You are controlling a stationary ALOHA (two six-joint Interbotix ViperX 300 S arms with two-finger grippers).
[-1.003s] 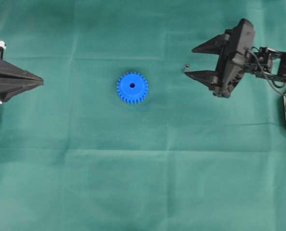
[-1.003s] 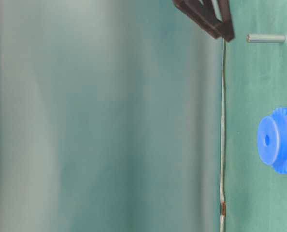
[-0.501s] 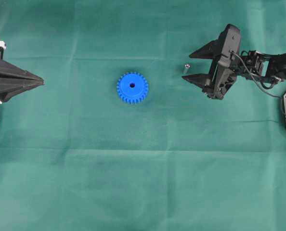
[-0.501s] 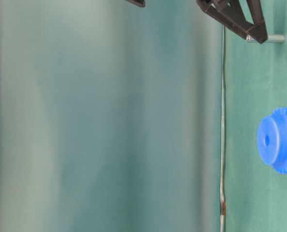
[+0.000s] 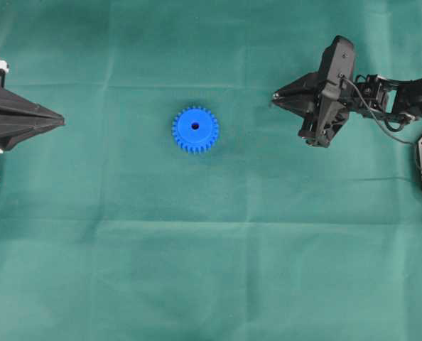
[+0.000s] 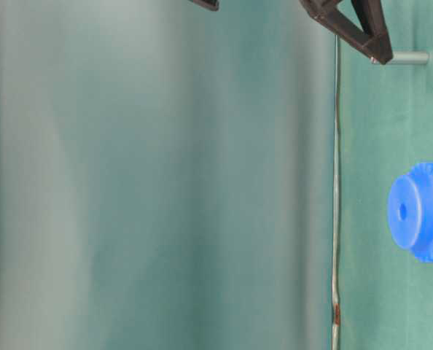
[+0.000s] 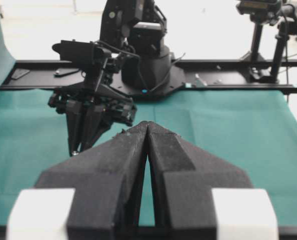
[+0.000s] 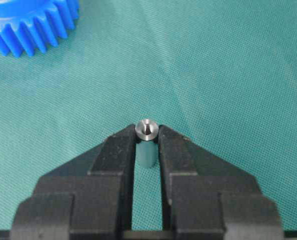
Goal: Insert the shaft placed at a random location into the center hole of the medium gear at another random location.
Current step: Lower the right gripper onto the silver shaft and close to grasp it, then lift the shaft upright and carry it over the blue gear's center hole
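The shaft (image 8: 147, 129), a short silver pin, stands upright on the green cloth, clamped between the tips of my right gripper (image 8: 147, 136). From overhead, this gripper (image 5: 278, 97) holds the shaft (image 5: 275, 94) well to the right of the medium gear (image 5: 195, 129). The gear is bright blue and lies flat, its dark center hole (image 5: 195, 126) facing up. In the table-level view the shaft (image 6: 412, 57) pokes out past the black fingertips (image 6: 377, 51), apart from the gear (image 6: 420, 211). My left gripper (image 5: 59, 122) rests shut and empty at the far left edge.
Green cloth (image 5: 211, 249) covers the whole table. The gear's teeth (image 8: 28, 22) show at the top left of the right wrist view. The right arm's base (image 7: 146, 65) and a black rail (image 7: 228, 75) stand at the table's far side.
The right gripper's jaws, open around the shaft half a second ago, have shut on it. The gear and the left gripper have not moved.
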